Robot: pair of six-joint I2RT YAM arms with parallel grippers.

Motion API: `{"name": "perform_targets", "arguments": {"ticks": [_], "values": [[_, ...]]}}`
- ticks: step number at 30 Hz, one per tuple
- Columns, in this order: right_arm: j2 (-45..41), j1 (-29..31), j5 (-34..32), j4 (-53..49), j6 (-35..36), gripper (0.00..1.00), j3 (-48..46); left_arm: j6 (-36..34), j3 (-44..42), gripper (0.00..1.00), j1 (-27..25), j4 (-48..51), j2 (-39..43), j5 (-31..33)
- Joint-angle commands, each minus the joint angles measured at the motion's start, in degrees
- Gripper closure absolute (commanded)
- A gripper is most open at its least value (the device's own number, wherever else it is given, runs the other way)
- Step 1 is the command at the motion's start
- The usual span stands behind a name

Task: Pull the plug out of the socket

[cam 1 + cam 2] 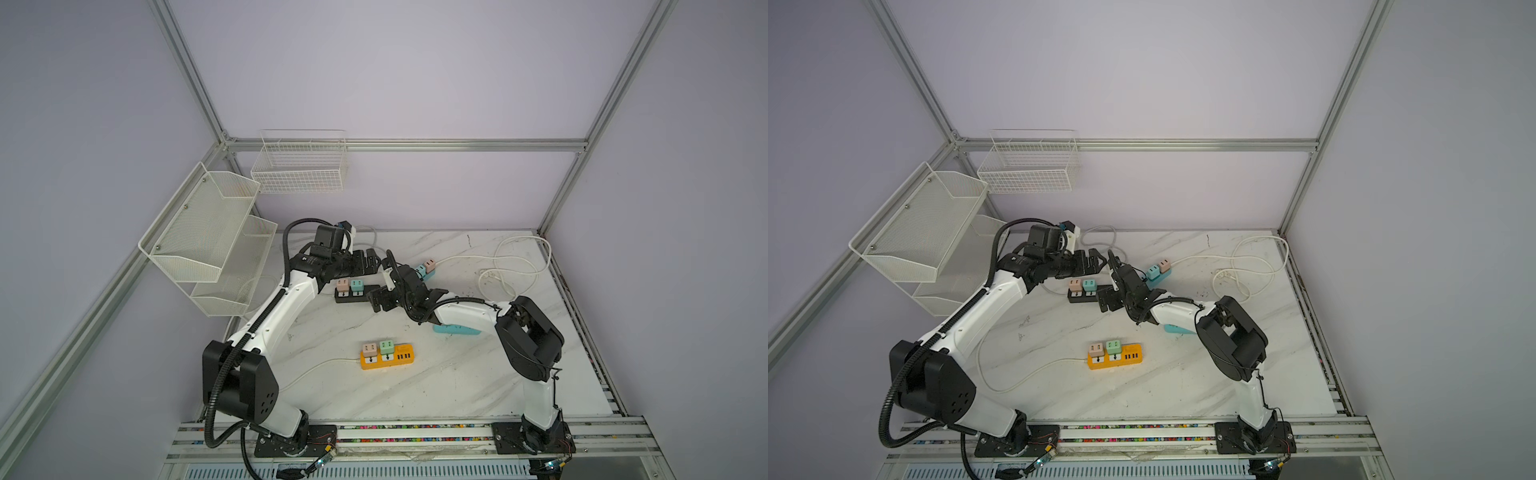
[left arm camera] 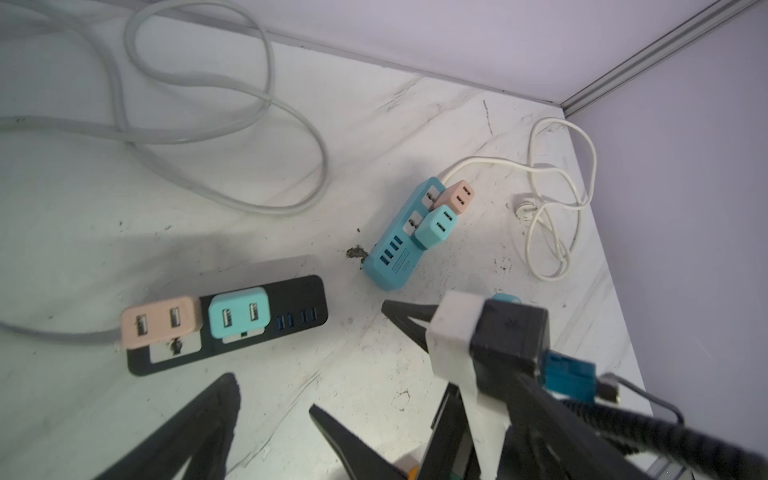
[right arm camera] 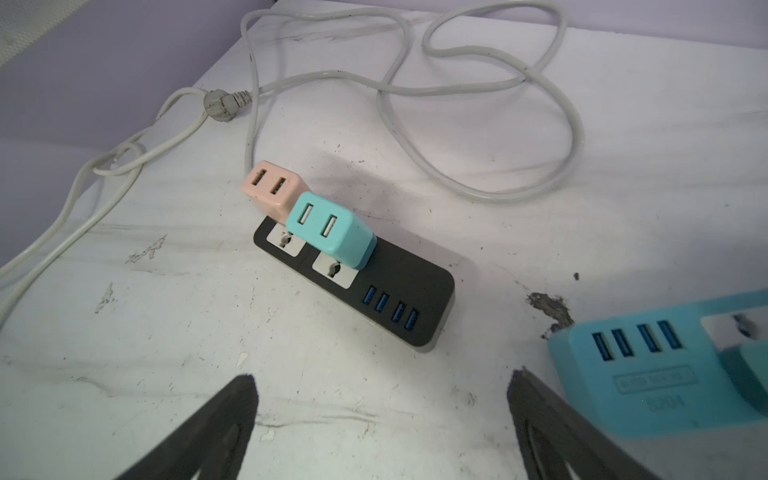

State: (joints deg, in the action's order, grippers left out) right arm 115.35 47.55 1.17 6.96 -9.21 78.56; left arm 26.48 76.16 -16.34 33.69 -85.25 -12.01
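Just ahead of the open, empty right tool [image 3: 380, 376], the teal plug [image 3: 332, 232] sits seated in the black strip [image 3: 407, 286] (nothing pulled yet); left tool [image 2: 272, 392] gapes empty too.

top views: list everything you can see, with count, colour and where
black power strip: one, black, back middle of table
blue power strip: one, light blue, right of the black one
orange power strip: one, orange, front middle
pink plugs: three, pink, one in each strip
teal plugs: two, teal, in the black and blue strips
green plug: one, green, in the orange strip
teal object: one, teal, under the right arm, mostly hidden
cables: several, white or grey, back and right of table
mesh rack: one, white, left wall
wire basket: one, white, back wall
table: one, white marble
left tool: one, black, open, behind the black strip
right tool: one, black, open, at the black strip's end
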Motion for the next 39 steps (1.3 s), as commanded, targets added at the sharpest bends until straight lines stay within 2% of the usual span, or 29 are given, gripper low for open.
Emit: {"name": "perform_targets", "arguments": {"ticks": [1, 5, 14, 25, 30, 35, 39], "values": [[3.3, -0.8, 2.1, -3.6, 5.5, 0.03, 4.3, 3.7, -7.8, 0.00, 0.5, -4.8, 6.8, 4.1], [6.8, -2.7, 5.4, -5.8, 8.3, 0.03, 8.1, 6.6, -13.7, 0.00, 0.9, -6.6, 11.8, 5.6], [12.9, -4.1, 7.4, -8.9, 14.4, 0.03, 14.2, 12.5, -24.9, 0.00, 1.0, -9.0, 21.3, 11.5], [20.2, -4.1, 13.1, -14.7, 20.6, 0.03, 23.6, 17.8, -34.0, 0.00, 1.1, -12.2, 28.1, 12.8], [18.6, -2.4, 14.7, -14.0, 22.6, 0.06, 21.3, 19.0, -36.5, 0.00, 1.1, -13.3, 30.3, 14.5], [16.0, -0.9, 15.0, -14.3, 22.7, 0.17, 18.3, 20.2, -38.9, 0.00, 1.2, -13.1, 33.3, 17.5], [13.3, -0.1, 14.3, -10.1, 21.1, 0.22, 14.3, 20.7, -42.2, 0.00, 1.3, -15.5, 35.9, 17.6]]}}
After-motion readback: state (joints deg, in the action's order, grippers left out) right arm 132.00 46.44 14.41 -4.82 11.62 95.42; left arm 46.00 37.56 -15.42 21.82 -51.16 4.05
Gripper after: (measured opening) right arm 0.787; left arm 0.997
